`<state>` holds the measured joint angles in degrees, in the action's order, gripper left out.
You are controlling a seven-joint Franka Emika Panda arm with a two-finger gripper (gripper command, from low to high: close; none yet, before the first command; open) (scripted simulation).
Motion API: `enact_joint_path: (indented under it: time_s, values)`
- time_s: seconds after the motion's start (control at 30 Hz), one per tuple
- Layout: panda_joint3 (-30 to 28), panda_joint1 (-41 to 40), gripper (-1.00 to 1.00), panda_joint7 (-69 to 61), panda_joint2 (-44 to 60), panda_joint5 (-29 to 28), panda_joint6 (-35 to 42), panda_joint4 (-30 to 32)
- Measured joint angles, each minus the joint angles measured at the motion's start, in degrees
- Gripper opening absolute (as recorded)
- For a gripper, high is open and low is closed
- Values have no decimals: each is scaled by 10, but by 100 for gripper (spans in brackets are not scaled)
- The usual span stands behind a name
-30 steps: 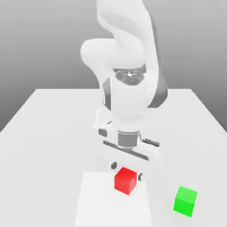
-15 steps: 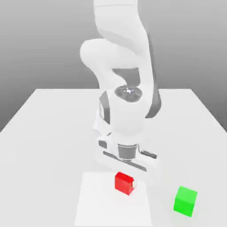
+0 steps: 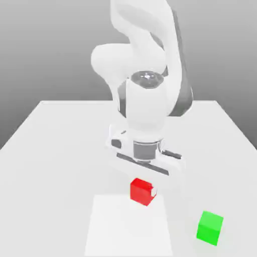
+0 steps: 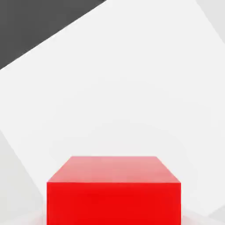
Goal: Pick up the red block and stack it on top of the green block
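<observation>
The red block (image 3: 142, 191) has risen in the gripper (image 3: 143, 189), its fingers mostly hidden.

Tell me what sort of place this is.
Likely a simulated tabletop test scene: a plain white table against a blank grey backdrop, holding a red block and a green block.

bare white table (image 3: 55, 150) around the green block (image 3: 210, 228), open air above its top face, red block (image 3: 142, 191) apart toward the exterior view's left
</observation>
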<state>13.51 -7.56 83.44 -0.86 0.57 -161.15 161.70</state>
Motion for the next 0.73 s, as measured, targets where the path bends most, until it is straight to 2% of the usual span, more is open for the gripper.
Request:
enact_joint_path:
  time_s: [0.17, 0.4, 0.6, 0.63, 0.73]
  values:
    - [42, 23, -100, 39, 16, 13, 48, -62]
    - [70, 110, -100, 165, 67, -39, 117, -178]
    - [33, 143, -100, 229, 159, -112, 50, -199]
    - [27, 148, 100, 236, 172, -121, 40, -200]
    - [27, 148, 100, 236, 172, -121, 40, -200]
